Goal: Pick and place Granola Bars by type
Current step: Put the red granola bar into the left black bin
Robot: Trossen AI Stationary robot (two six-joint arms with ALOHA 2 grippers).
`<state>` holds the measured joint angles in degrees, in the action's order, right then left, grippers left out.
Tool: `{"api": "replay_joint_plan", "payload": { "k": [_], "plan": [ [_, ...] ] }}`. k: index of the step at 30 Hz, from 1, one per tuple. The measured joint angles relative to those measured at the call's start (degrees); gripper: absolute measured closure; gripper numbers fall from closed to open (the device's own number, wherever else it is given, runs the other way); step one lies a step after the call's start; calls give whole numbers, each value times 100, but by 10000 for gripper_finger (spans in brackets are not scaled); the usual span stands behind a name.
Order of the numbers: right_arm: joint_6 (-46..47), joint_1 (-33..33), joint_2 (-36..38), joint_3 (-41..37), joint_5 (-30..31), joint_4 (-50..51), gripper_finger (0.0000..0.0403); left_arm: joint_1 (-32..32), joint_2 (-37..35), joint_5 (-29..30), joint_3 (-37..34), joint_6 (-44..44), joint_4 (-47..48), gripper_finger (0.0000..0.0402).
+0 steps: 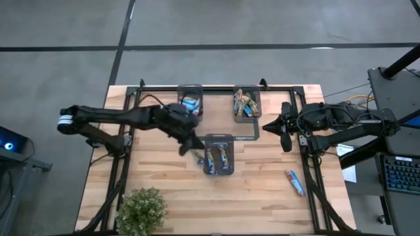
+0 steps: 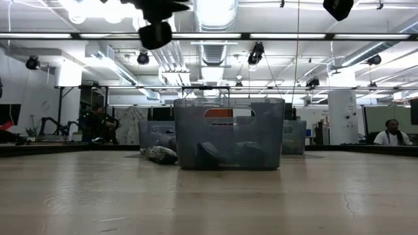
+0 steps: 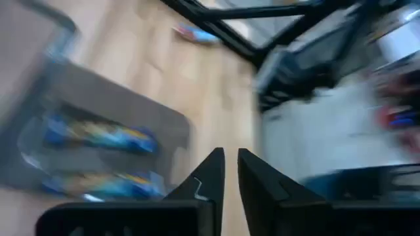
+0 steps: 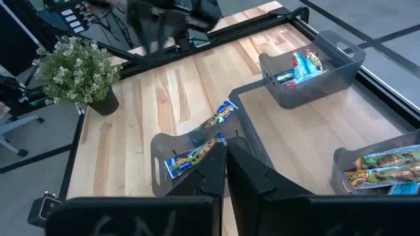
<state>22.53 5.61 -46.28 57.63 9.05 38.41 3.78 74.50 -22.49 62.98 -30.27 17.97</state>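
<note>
Granola bars lie in three dark grey bins: blue-and-yellow ones in the near middle bin (image 1: 218,172), blue ones in the far left bin (image 1: 191,88), brown-green ones in the far right bin (image 1: 247,120). One bar (image 1: 197,157) lies on the table against the middle bin's left side, and is also visible in the right wrist view (image 4: 220,115). Another bar (image 1: 295,183) lies loose near the right. My left gripper (image 1: 189,143) hovers above the table just left of the middle bin, all but shut, nothing between its fingers (image 3: 211,172). My right gripper (image 1: 286,136) waits shut at the right.
A potted plant (image 1: 140,210) stands at the near left corner. Black frame rails (image 1: 122,164) run along both table sides. Bare wood lies between the middle bin and the near edge. Beyond the table, people sit in the room (image 2: 392,134).
</note>
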Motion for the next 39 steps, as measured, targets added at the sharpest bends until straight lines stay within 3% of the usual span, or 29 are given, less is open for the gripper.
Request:
{"api": "replay_joint_plan", "payload": {
  "k": [4,13,20,26,30,36,39],
  "plan": [
    [-1,0,0,0,1,-7,394,189,-295,-426,-206,-754,222,368],
    [4,0,0,0,5,-17,394,189,-411,-229,-484,-691,-234,367],
    [92,0,0,0,8,-15,394,169,-149,-474,-529,-821,-745,370],
    [306,0,0,0,5,-13,394,-34,-193,136,-529,33,-1047,400],
    [346,0,0,0,5,-7,394,-191,-349,168,-405,545,-1104,401],
    [451,0,-2,0,5,-4,394,-559,-570,249,-200,2163,-866,401],
    [455,0,-7,-2,5,-4,394,-578,-590,181,-186,1972,-844,401]
  ]
}}
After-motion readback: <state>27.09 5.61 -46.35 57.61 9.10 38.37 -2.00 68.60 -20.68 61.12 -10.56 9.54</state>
